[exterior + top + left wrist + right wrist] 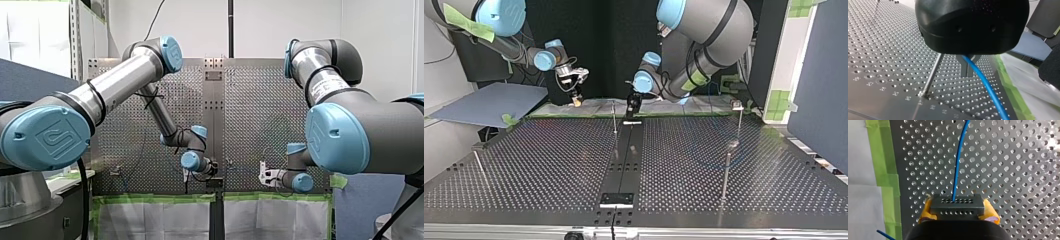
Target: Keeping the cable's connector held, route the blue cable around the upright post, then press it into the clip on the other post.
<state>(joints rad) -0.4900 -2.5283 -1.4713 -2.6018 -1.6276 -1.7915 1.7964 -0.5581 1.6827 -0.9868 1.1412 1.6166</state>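
At the top view's upper left, the right gripper (576, 99) clamps its yellow pads on the connector (957, 205), with the blue cable (958, 162) running out of it. Near top centre, the upright post (614, 117) stands just beside the left gripper (633, 104), its fingers narrow on the cable. The wrap looks not yet made. Next, the cable must go round that post, then toward the clip post (738, 106) at the right. The wrist views show either grip best.

Connector (957, 205) in right end effector (958, 213); cable (988, 87) beside post (931, 75) on table (878, 50).
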